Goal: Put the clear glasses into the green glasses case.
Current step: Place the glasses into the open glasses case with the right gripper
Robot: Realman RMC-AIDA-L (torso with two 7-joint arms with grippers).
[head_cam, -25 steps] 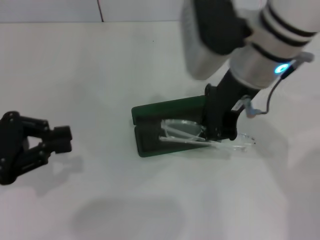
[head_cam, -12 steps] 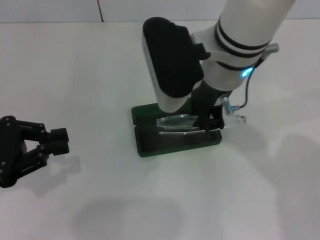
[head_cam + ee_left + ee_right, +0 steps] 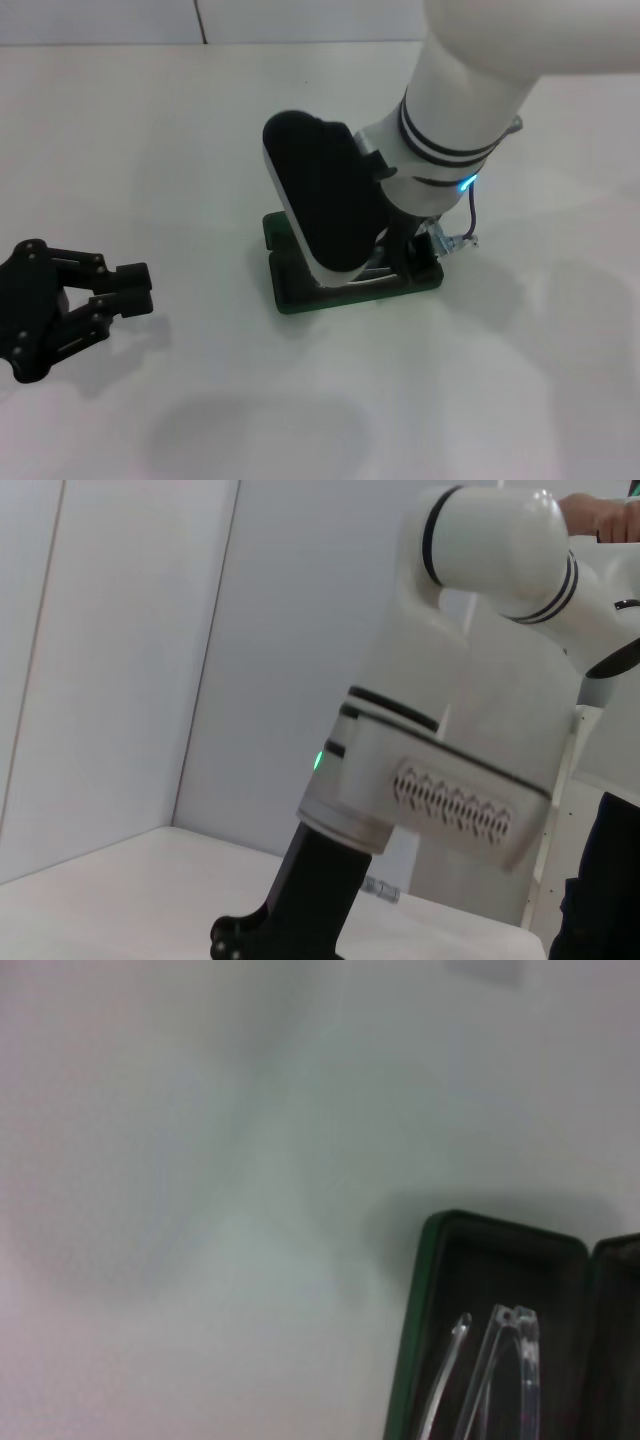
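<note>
Green glasses case mostly hidden under right arm.

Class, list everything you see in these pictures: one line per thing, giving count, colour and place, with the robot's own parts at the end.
green glasses case: one, dark green, open on the table's middle, largely under the right arm.
clear glasses: one, transparent, temple arms lying inside the case.
table: one, white, under everything.
cable: one, thin, dark, at the right arm's wrist.
left tool: one, black, near the table's left edge, away from the case.
right tool: one, black, down at the case, mostly hidden by the white arm.
</note>
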